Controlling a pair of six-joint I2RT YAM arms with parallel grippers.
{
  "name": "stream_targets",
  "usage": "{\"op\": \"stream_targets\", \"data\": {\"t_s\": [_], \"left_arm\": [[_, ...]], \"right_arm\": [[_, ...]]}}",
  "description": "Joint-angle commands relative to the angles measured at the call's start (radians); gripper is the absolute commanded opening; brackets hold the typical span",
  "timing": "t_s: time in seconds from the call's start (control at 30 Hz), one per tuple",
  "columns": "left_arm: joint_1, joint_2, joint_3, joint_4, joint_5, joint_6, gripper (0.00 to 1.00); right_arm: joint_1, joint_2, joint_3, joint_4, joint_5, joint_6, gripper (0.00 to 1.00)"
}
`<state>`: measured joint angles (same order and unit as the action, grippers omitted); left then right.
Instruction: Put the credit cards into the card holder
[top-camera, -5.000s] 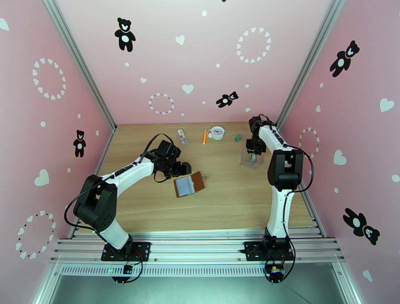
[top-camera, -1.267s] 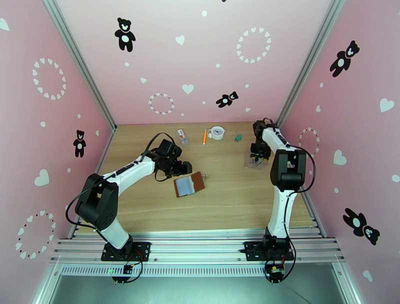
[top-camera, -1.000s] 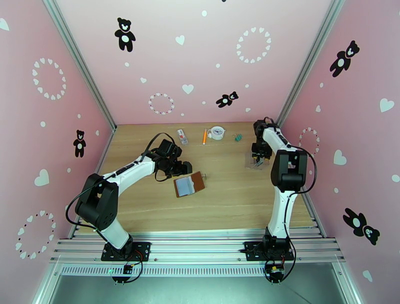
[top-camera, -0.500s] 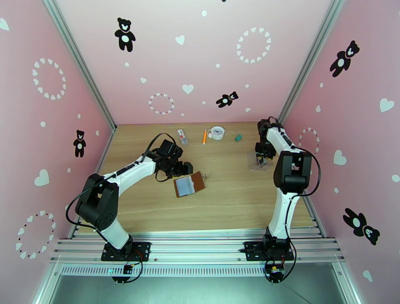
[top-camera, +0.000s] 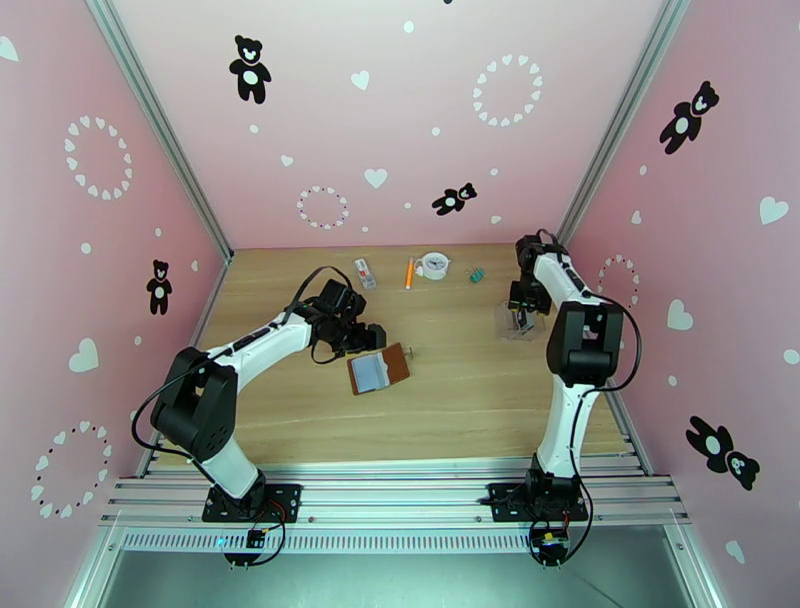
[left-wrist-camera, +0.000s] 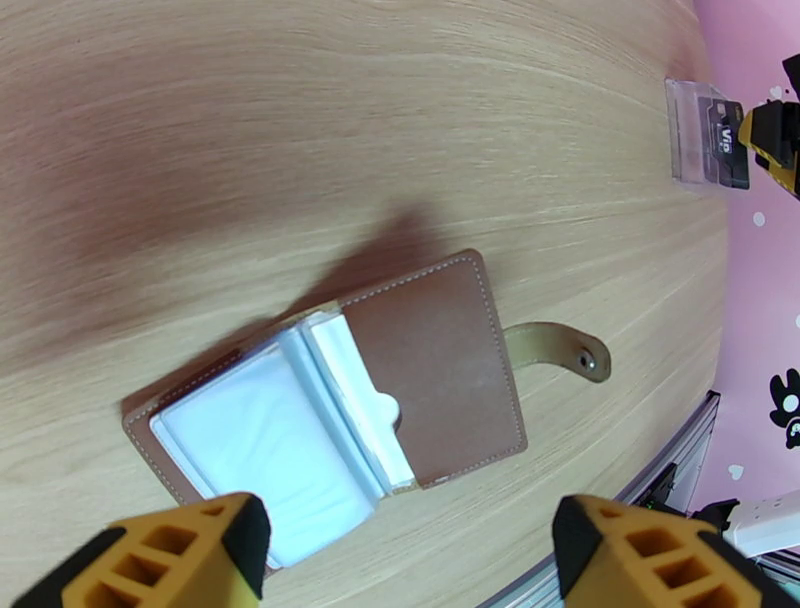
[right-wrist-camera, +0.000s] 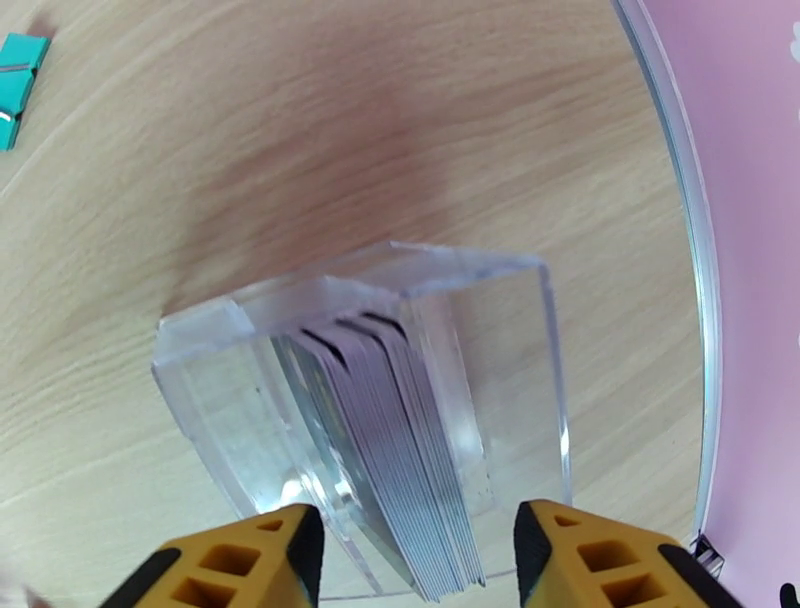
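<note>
Your right gripper (right-wrist-camera: 415, 535) has nudged the clear plastic box (right-wrist-camera: 505, 330) rightward and now straddles its upright stack of thin grey credit cards (right-wrist-camera: 400, 430), jaws apart and gripping none, while your left gripper (left-wrist-camera: 410, 535) hangs wide over the open brown leather card holder (left-wrist-camera: 440, 370) mid-worktop (top-camera: 450, 410).

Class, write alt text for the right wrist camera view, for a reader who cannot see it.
A stack of grey credit cards stands on edge inside a clear plastic box on a wooden table. The right gripper hovers open above, its yellow fingertips either side of the stack's near end. A teal clip lies at top left.
</note>
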<state>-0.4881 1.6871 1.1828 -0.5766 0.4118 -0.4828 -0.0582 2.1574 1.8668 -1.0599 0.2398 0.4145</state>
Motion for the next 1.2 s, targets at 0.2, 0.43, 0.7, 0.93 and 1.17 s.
{"op": "stream_targets", "data": {"t_s": [0.2,0.43,0.7,0.93,1.17], "left_arm": [[-0.016,-0.007,-0.007,-0.005,-0.011,-0.011,0.80],[-0.020,0.000,-0.006,0.006,-0.011,-0.019,0.80],[-0.020,-0.001,-0.006,0.004,-0.014,-0.016,0.80],[-0.021,-0.006,-0.017,0.009,-0.016,-0.014,0.80],[-0.021,-0.005,-0.015,0.012,-0.014,-0.013,0.80]], "right_arm": [[-0.004,0.059,0.012,-0.003,-0.087,-0.014,0.47],[0.037,0.050,0.008,0.000,-0.114,-0.020,0.39],[0.138,0.066,0.047,-0.012,-0.153,-0.002,0.36],[0.225,0.112,0.139,-0.047,-0.179,0.002,0.35],[0.272,0.160,0.214,-0.084,-0.217,-0.054,0.33]]}}
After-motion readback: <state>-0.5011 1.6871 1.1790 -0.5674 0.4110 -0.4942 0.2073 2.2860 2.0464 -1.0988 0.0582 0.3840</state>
